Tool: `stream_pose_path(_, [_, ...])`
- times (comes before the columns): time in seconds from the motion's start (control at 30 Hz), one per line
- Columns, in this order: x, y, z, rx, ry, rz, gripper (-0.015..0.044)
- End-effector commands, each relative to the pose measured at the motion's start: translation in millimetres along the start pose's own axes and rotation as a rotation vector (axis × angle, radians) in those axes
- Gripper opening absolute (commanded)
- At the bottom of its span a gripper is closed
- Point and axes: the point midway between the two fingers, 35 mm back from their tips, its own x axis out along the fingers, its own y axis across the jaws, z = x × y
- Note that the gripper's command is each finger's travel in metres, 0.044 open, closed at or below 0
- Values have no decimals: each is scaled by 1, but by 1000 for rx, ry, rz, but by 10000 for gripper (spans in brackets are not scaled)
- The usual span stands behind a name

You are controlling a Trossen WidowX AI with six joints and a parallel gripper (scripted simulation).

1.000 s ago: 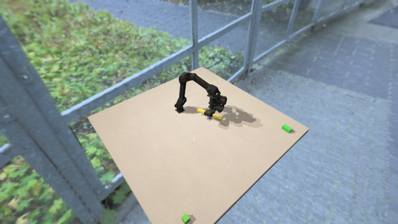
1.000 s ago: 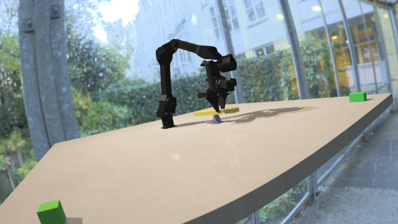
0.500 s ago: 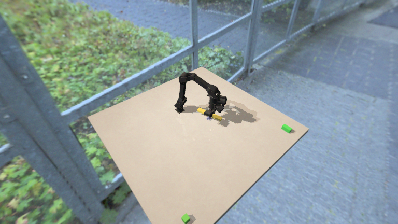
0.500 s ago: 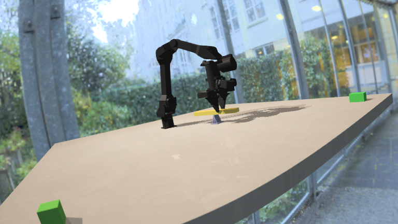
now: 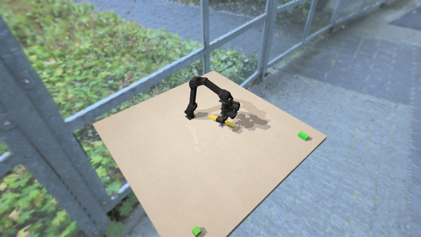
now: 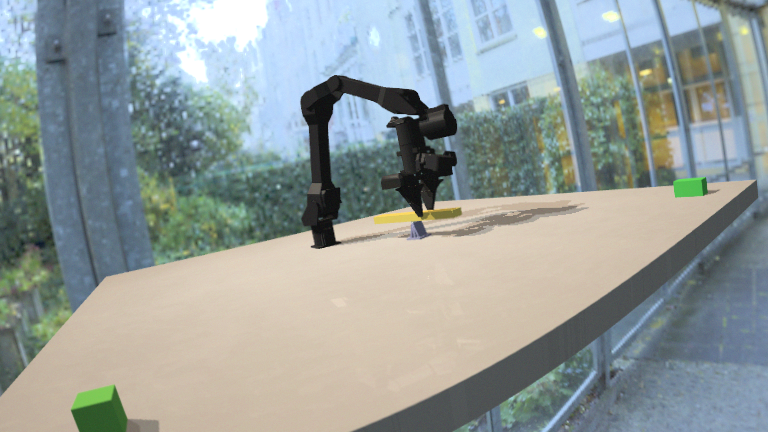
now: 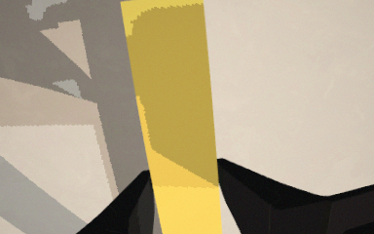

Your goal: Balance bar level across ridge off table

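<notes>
Mid-frame from the top, the yellow bar (image 5: pixel 229 123) (image 6: pixel 390 217) (image 7: pixel 175 97) ran upper left to lower right beneath the claw (image 5: pixel 221 119) (image 6: pixel 427 213) (image 7: pixel 186 177). Centrally in the exterior view, it lay nearly level above the ridge (image 5: pixel 221 125) (image 6: pixel 417 229), off the worktop (image 5: pixel 186 175) (image 6: pixel 339 319) (image 7: pixel 292 97), within a metal-framed passage. Lower centre of the wrist view, it passed lengthwise between fingers seemingly just eased open.

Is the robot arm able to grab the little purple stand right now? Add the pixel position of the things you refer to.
Probably not. The yellow bar (image 5: pixel 212 117) (image 6: pixel 395 217) (image 7: pixel 175 122) is between the fingers of its gripper (image 5: pixel 221 122) (image 6: pixel 425 212) (image 7: pixel 183 172), and the purple stand (image 5: pixel 221 125) (image 6: pixel 417 230) is underneath. The bar looks to be in the way.
</notes>
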Motion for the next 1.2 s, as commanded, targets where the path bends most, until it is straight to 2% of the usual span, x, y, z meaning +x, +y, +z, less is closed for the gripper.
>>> stream_pose_path(0.0, [0, 0, 0, 0, 0, 0, 172])
stream_pose_path(0.67, [0, 0, 0, 0, 0, 0, 185])
stream_pose_path(1.0, [0, 0, 0, 0, 0, 0, 440])
stream_pose_path(1.1, [-2, 0, 0, 0, 0, 0, 440])
stream_pose_path(1.17, [-18, 0, 3, 0, 0, 0, 440])
